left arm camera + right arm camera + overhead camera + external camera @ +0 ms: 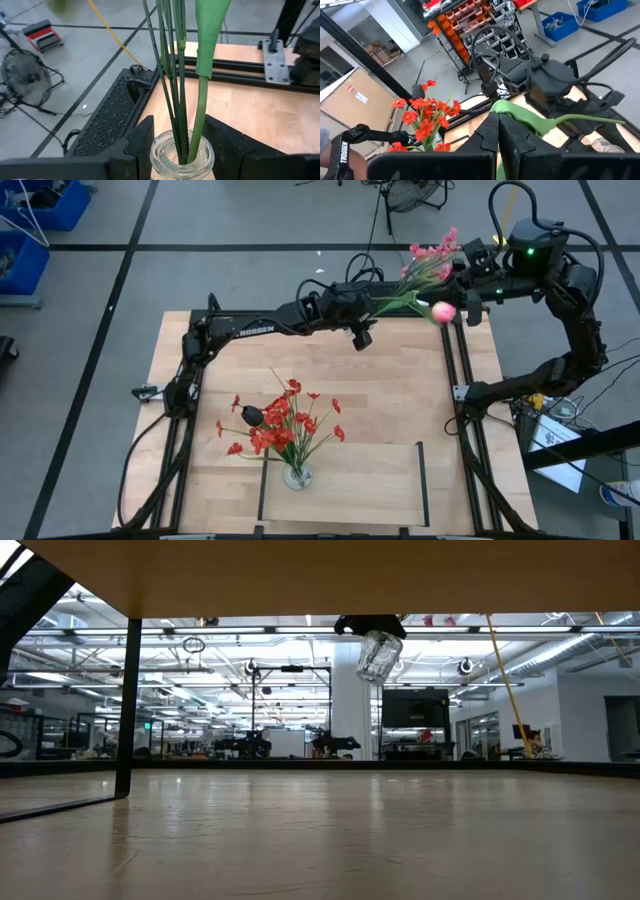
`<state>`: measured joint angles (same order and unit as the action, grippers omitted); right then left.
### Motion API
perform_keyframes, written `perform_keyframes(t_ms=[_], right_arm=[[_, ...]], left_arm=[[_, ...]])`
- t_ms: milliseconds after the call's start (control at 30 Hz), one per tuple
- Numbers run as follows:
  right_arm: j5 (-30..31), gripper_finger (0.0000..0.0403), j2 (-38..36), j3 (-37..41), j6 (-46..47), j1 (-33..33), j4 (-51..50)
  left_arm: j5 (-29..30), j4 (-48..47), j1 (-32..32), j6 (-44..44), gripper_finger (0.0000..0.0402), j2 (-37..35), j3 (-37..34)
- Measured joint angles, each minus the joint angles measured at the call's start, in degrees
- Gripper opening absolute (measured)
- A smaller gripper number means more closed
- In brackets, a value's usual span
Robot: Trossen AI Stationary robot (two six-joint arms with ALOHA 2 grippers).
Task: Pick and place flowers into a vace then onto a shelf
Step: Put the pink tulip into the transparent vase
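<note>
The high view showed the left gripper (362, 332) raised near the table's far edge, clamped on a small clear glass vase (361, 337) holding thin green stems with pink blossom sprays and a pink-red tulip bud (441, 311). The left wrist view revealed the dark fingers (142, 147) pressed against the vase neck (182, 159), stems standing inside. The right gripper (462, 290) was clenched on a green leaf (520, 116), per the right wrist view. A second glass vase of red small-blossom sprays (288, 425) stood on the low light-wood shelf (345, 480). The low view caught the lifted vase (378, 655) hanging aloft.
</note>
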<state>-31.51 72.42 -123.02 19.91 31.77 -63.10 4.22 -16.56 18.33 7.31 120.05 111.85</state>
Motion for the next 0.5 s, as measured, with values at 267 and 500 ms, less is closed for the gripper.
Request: perform_keyframes(t_ms=[267,500], right_arm=[[8.78,0.0,-0.44,0.02,-0.71,0.02,-3.93],[4.48,0.0,-0.5,0.02,-0.3,0.0,-1.18]], left_arm=[[-1.63,0.04,0.02,-0.26,0.015,0.0,0.0],[-1.63,0.04,0.02,-0.31,0.015,0.0,0.0]])
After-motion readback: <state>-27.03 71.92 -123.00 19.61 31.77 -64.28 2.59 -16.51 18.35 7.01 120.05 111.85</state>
